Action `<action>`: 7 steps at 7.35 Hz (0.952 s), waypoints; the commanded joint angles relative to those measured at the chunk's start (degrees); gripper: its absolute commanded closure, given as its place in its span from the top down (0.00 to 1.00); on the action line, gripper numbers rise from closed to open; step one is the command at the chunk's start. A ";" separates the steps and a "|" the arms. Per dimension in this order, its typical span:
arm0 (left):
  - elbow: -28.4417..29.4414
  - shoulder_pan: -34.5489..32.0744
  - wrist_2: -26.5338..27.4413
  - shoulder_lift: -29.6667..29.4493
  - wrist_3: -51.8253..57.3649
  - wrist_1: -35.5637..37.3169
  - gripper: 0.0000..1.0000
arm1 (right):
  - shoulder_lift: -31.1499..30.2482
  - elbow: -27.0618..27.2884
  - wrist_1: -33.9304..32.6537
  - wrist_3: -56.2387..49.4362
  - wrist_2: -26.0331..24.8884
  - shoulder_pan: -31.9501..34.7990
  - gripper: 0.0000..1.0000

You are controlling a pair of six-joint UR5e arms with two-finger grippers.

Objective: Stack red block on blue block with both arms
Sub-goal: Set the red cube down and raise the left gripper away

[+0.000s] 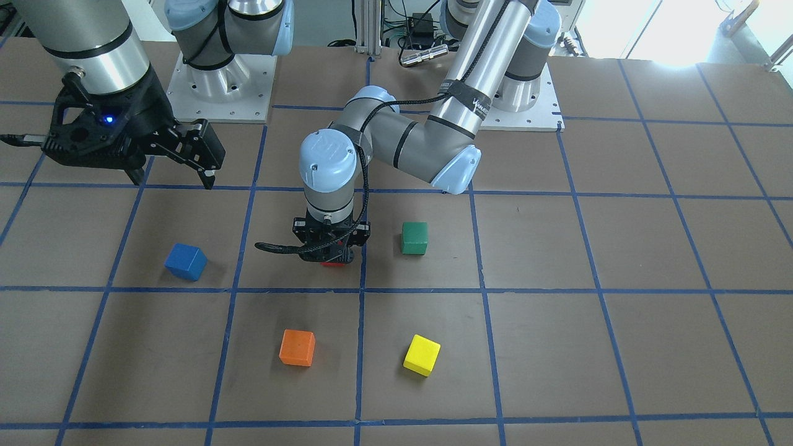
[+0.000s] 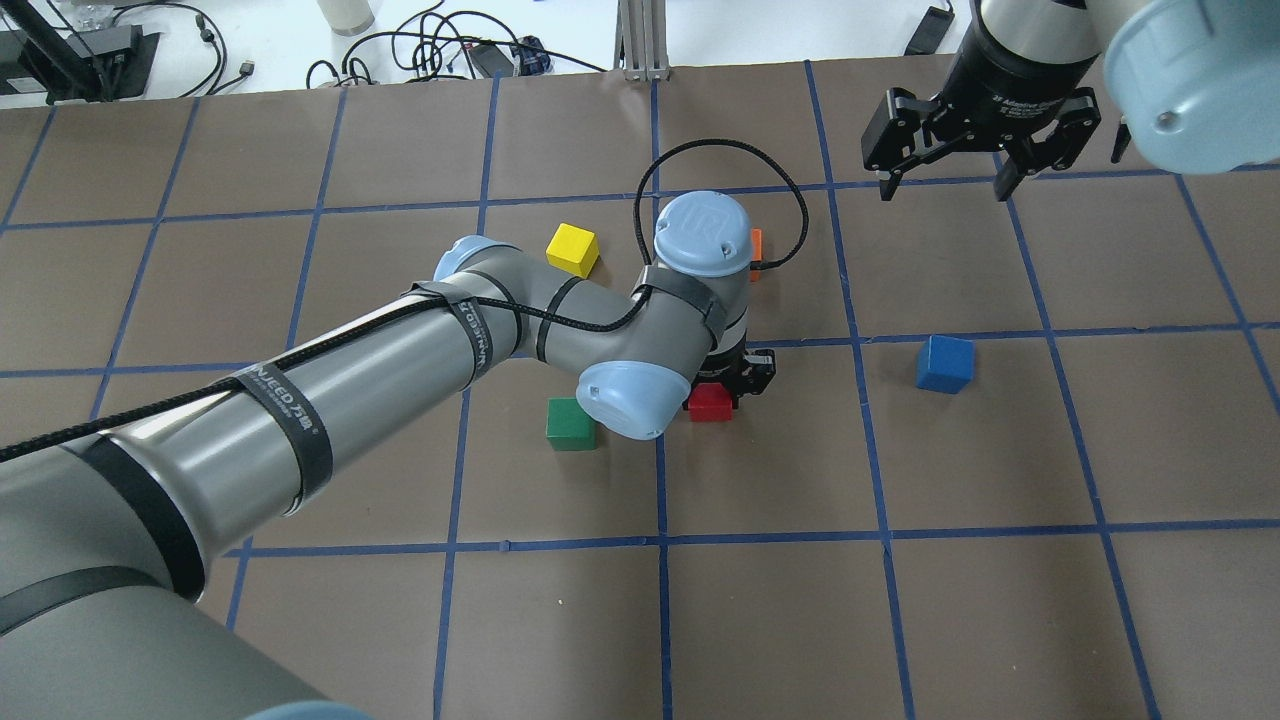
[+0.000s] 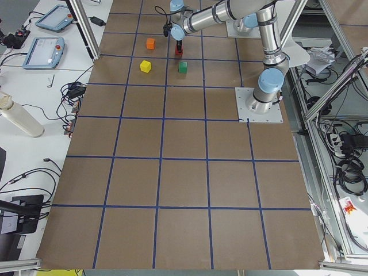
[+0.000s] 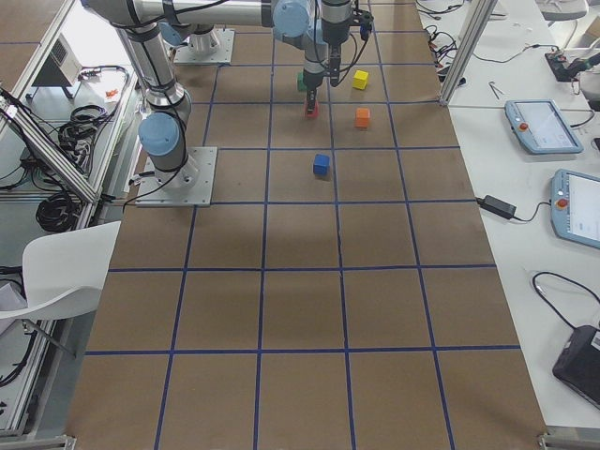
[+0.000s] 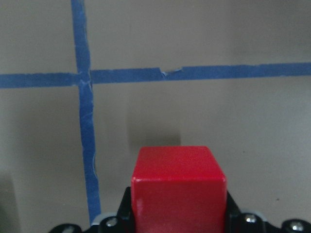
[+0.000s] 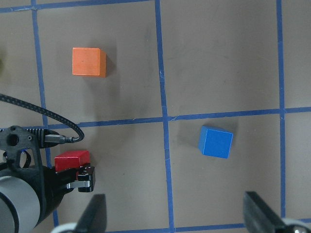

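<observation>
Well to the side of the blue block [image 2: 944, 363], the red block [image 2: 710, 403] is clenched in the left pincer [image 1: 333, 255], low over the surface [image 2: 1000, 600]. It looks light, rigid and matte, so I would hold it by opposite flat faces. Beyond the blue block, the right pincer [image 2: 944, 192] hangs released, empty.

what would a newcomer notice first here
The left gripper, pointing straight down at the centre with the red block snug between its fingers. To its right in the overhead view the blue block sits alone, with the right gripper hanging open in the air beyond it.
</observation>
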 commanded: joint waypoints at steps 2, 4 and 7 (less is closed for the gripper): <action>0.19 -0.22 0.67 1.12 0.00 -0.05 1.00 | 0.00 0.00 0.00 0.07 0.00 0.00 1.00; 0.46 0.39 0.76 4.63 0.26 -2.06 1.00 | 0.00 0.00 0.00 0.07 0.00 0.00 1.00; 3.00 8.80 0.76 13.58 4.36 -13.29 1.00 | -0.18 1.74 0.00 0.77 0.96 0.18 1.00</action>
